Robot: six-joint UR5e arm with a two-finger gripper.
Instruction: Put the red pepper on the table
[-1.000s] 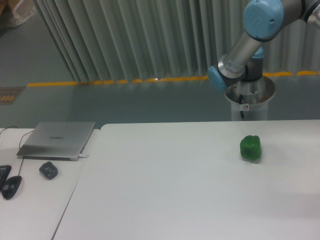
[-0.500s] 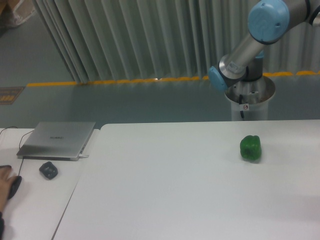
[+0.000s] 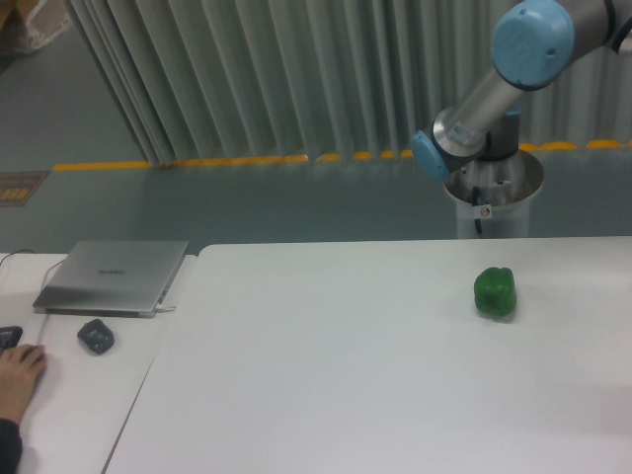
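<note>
The red pepper is out of view. The large white table (image 3: 326,365) fills the lower right of the frame. Only the arm's silver links and blue joints (image 3: 494,89) show at the upper right, rising from the base behind the table. The gripper itself is outside the frame.
A green pepper (image 3: 495,292) sits on the table toward the right. On the smaller desk at left lie a closed laptop (image 3: 113,276) and a dark mouse (image 3: 96,336). A person's hand (image 3: 18,380) rests at that desk's lower left edge.
The arm's upper joint has shifted slightly to the right. A person's hand has come in from the lower left and now covers the dark object on the desk.
</note>
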